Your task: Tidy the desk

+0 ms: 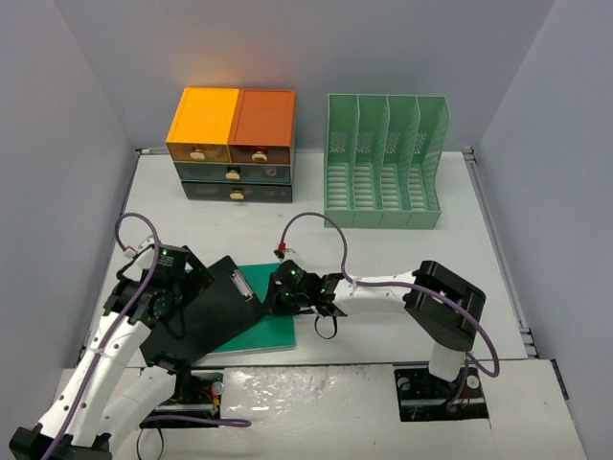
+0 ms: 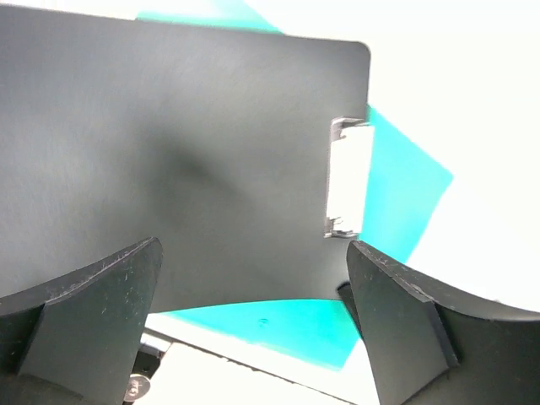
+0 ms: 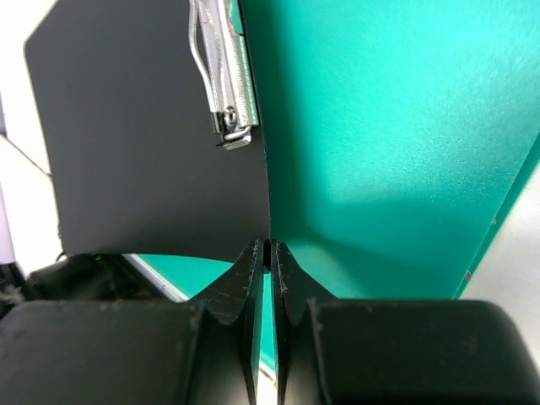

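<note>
Edge of the flat black clipboard is being pinched in my fully closed right gripper; the board is lying over a teal-green flat folder at the front of the large white desk, long axis running leftward toward my left gripper; that one is hovering above it wide open, holding nothing.

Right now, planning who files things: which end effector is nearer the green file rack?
Right. The right end effector, pinching the black clipboard by its edge, sits near-left of the green file rack; the left end effector hovers open farther left over the clipboard.
</note>
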